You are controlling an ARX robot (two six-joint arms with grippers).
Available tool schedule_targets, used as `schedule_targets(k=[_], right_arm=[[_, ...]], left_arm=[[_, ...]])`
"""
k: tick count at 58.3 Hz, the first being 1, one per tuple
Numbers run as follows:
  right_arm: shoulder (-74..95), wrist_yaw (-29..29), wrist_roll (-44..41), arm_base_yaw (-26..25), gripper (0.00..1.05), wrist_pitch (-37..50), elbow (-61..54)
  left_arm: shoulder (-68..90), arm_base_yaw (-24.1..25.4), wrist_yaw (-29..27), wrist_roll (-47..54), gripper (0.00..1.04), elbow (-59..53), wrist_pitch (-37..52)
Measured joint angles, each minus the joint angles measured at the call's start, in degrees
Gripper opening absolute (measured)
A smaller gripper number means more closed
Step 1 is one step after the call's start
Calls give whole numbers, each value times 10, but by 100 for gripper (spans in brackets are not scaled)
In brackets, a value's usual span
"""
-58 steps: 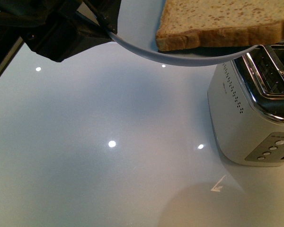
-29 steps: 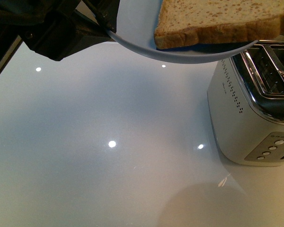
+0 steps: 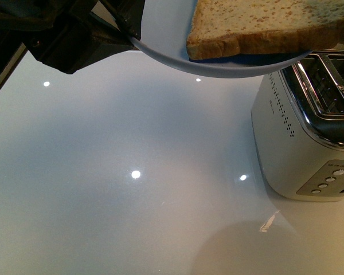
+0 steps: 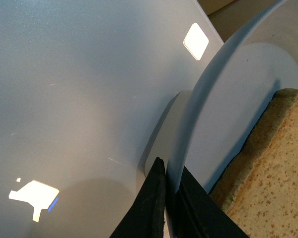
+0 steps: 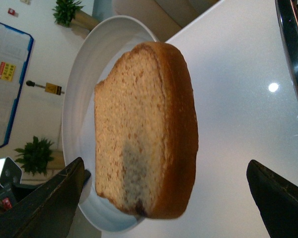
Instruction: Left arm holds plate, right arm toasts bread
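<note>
The pale blue-white plate (image 3: 218,66) hangs in the air at the top of the front view, above the table and next to the toaster. The bread (image 3: 264,26), a thick tan slice with brown crust, lies on it. My left gripper (image 4: 170,196) is shut on the plate's rim (image 4: 208,99), one dark jaw under it and one above; its black body (image 3: 80,28) shows top left. The bread also shows beside those jaws (image 4: 273,178). My right gripper (image 5: 169,198) is open, its jaws wide apart on either side of the bread (image 5: 144,129) on the plate (image 5: 82,99).
A silver two-slot toaster (image 3: 309,132) stands on the glossy white table (image 3: 132,172) at the right, its slots open upward just below the plate's edge, buttons on its near face. Its chrome edge shows in the right wrist view (image 5: 295,49).
The plate with the bread has stayed in place over the toaster. A grey shadow has come onto the bread's far right end.
</note>
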Motion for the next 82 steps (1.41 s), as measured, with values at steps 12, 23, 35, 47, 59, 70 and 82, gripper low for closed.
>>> schedule_targets(k=[12, 23, 35, 47, 59, 70, 82], right_arm=[[15, 1, 1, 0, 58, 5, 9], [9, 3, 1, 1, 23, 2, 13], [-16, -4, 1, -9, 3, -12, 17], [-58, -5, -18, -41, 3, -48, 47], [-89, 55, -133, -107, 3, -116, 125], [-91, 114, -351, -138, 3, -146, 163], [-62, 114, -452, -144, 3, -136, 133]], left_arm=[[0, 0, 0, 0, 3, 0, 0], [0, 0, 0, 0, 3, 0, 0], [0, 0, 0, 0, 3, 0, 0], [0, 0, 0, -1, 3, 0, 0], [0, 0, 0, -1, 3, 0, 0], [0, 0, 0, -1, 3, 0, 0], [0, 0, 0, -1, 3, 0, 0]])
